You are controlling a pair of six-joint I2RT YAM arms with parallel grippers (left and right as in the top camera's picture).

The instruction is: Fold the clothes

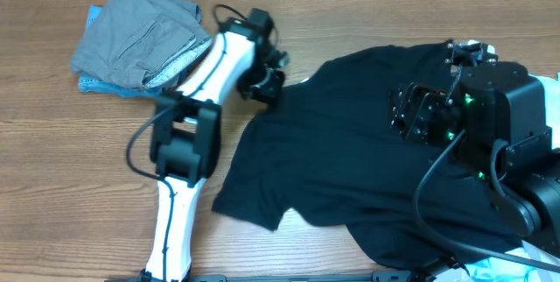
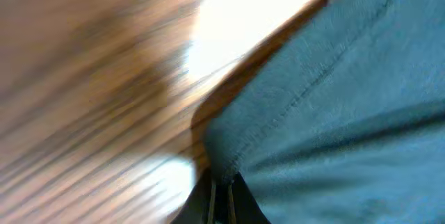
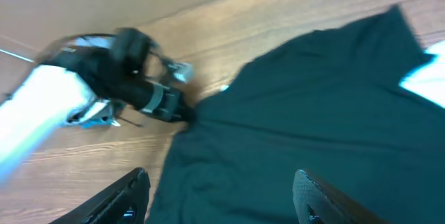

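Now the left pincer (image 1: pixel 265 83) pinches the black T-shirt (image 1: pixel 350 168) by its hem.
Clamped on the shirt's upper-left edge, likely to draw a fold; right pincer (image 3: pixel 221 182) hangs wide over its right side. Shirt sprawls on the counter (image 1: pixel 70 159).

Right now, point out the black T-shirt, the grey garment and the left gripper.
black T-shirt (image 1: pixel 350 168), overhead view, its middle
grey garment (image 1: pixel 140 32), overhead view, top layer
left gripper (image 1: pixel 268 91), overhead view, between shut jaws

I'm seeing the wood-grain table (image 1: pixel 70 168) carrying a black T-shirt (image 1: pixel 341 159), lying spread toward the right — a grey garment pile (image 1: pixel 131 37) sitting far left.
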